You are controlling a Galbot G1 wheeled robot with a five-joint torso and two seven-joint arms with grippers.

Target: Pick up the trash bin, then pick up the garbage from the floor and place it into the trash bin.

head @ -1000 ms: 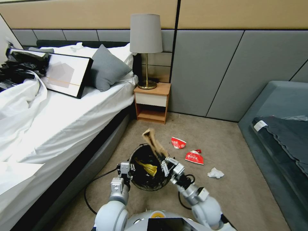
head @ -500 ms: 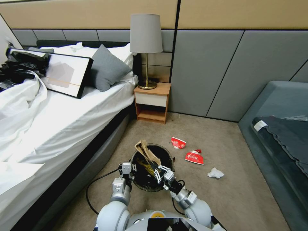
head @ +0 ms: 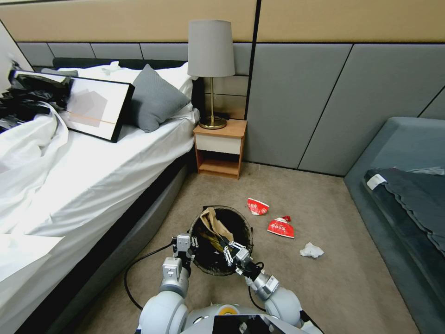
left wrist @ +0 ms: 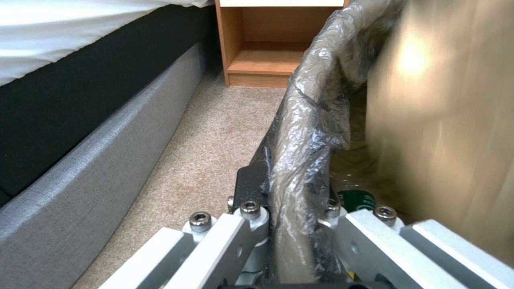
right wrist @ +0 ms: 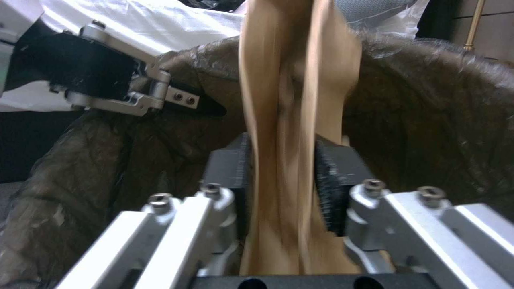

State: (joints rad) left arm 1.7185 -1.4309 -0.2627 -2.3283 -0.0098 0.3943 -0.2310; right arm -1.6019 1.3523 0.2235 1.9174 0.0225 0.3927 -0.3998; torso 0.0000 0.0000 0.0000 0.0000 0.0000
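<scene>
The trash bin [head: 248, 230], round with a dark liner bag, is held off the carpet between my arms. My left gripper [head: 190, 242] is shut on its near-left rim; the left wrist view shows the fingers [left wrist: 251, 224] clamped over the liner edge [left wrist: 311, 120]. My right gripper [head: 228, 249] reaches inside the bin, opening around a tan paper bag [head: 214, 221] that leans against the far-left wall. In the right wrist view the pads [right wrist: 329, 184] part around the bag [right wrist: 289, 100]. On the floor lie two red-and-white wrappers [head: 257, 206] [head: 280, 227] and a white tissue scrap [head: 311, 250].
The bed [head: 92, 176] runs along the left, with its grey base close to the bin. A wooden nightstand [head: 220, 148] with a lamp stands at the wall ahead. A grey sofa [head: 408, 185] fills the right. Open carpet lies around the litter.
My right gripper has come down and back with the tan paper bag, from above the bin's rim to inside the bin. The left gripper and bin have stayed put.
</scene>
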